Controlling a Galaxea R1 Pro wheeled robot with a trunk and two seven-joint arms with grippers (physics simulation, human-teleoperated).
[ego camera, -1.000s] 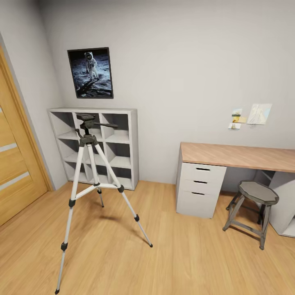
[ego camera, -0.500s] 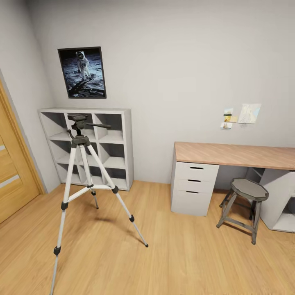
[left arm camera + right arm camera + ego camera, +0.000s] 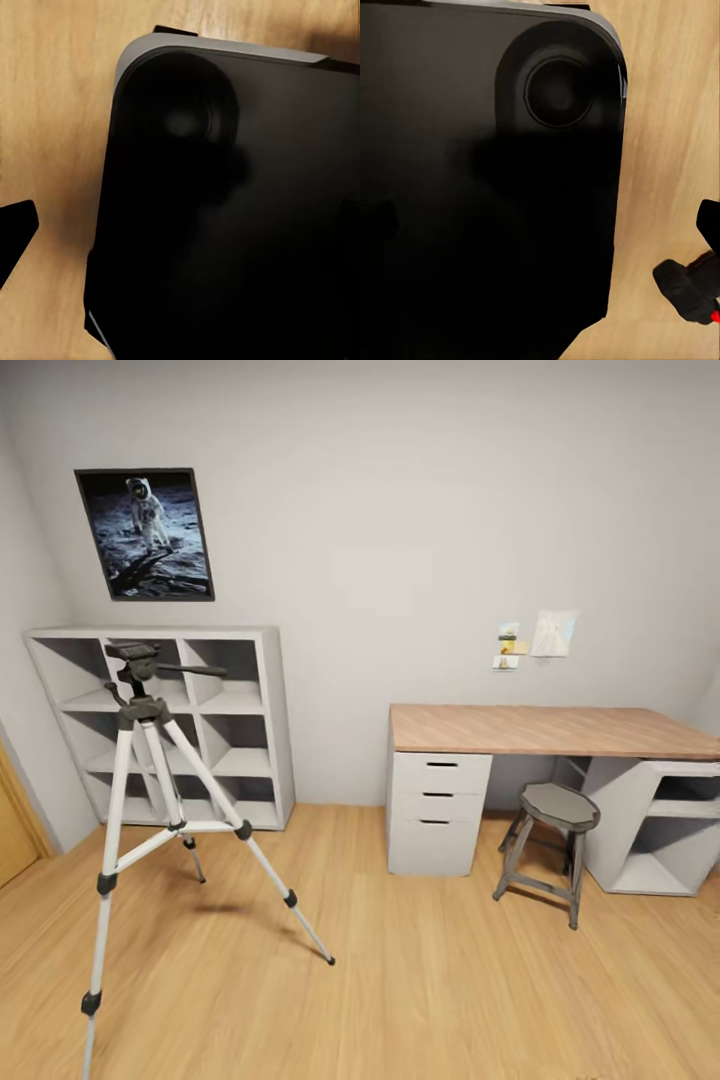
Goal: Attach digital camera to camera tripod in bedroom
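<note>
The camera tripod (image 3: 145,711) stands on the light wood floor (image 3: 430,980) at the left of the head view, silver-white legs spread, dark head (image 3: 133,654) bare, pan handle (image 3: 196,670) pointing right. The digital camera shows in part at the lower right edge of the right wrist view. In the left wrist view a black fingertip (image 3: 16,229) pokes in at the edge beside my black base (image 3: 240,225). The right wrist view looks down on the same base (image 3: 487,187) and floor, with a dark fingertip (image 3: 711,219) at the edge. The spread of either gripper's fingers is hidden.
A white cube shelf (image 3: 268,720) stands behind the tripod under the astronaut picture (image 3: 147,534). To the right are a wood-topped desk (image 3: 540,730) with white drawers (image 3: 437,815) and a grey stool (image 3: 558,807). An oak door edge (image 3: 12,835) shows far left.
The head camera has swung to the right, so the whole picture slid left: the door has almost left the frame and the desk's right end came in. The tripod itself has not moved.
</note>
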